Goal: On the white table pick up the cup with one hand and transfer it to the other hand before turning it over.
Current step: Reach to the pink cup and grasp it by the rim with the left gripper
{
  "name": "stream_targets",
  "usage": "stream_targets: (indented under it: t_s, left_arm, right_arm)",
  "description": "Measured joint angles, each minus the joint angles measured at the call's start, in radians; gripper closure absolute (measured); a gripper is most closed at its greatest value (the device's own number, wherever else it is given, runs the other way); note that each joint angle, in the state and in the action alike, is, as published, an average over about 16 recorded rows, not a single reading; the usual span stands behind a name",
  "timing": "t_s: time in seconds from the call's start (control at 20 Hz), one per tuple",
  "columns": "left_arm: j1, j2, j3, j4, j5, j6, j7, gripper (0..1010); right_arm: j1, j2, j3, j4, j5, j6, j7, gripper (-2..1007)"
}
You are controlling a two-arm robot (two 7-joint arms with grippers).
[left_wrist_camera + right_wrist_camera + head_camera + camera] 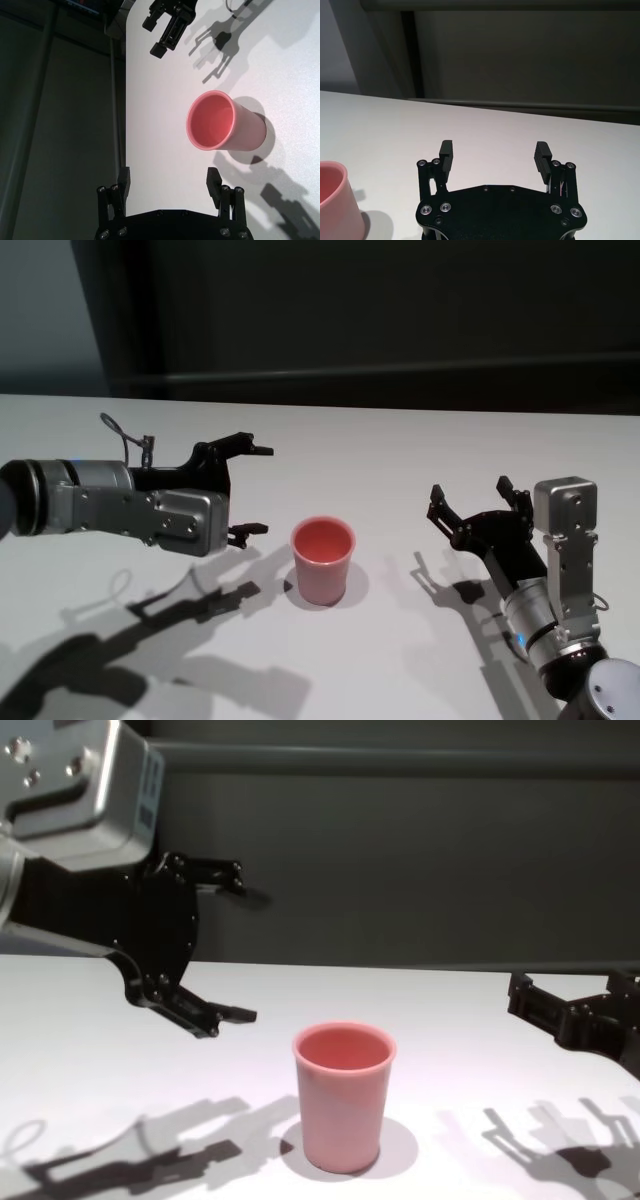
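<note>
On the table [400, 450], between the two arms, the cup [322, 560] is being shown upright and untouched, mouth up. It is being judged light, stiff and smooth-walled, so a slip is thought likely under a loose pinch; the tapered wall below the rolled rim is being taken as the best place for a side hold, the rim acting as a stop. The left gripper [250, 490] is being held just beside the cup, jaws spread wide and empty; the right gripper [480, 508] is being kept farther off, jaws likewise wide and empty. The cup's empty inside is being revealed by the left wrist view, while its height and taper are being given best by the chest view.
</note>
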Motion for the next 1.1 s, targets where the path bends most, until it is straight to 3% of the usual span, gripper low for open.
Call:
stream_targets:
  t_s: [0.5,1.1]
  left_arm:
    - [-0.12,0.0,0.125,0.028,0.089,-0.076,-0.12,7]
    - [-0.233,-0.039,0.238,0.069,0.127,-0.134,-0.241,7]
  right_arm:
    - [0.0,0.0,0.0,0.0,0.0,0.0,0.0,3]
    - [0.0,0.0,0.0,0.0,0.0,0.0,0.0,3]
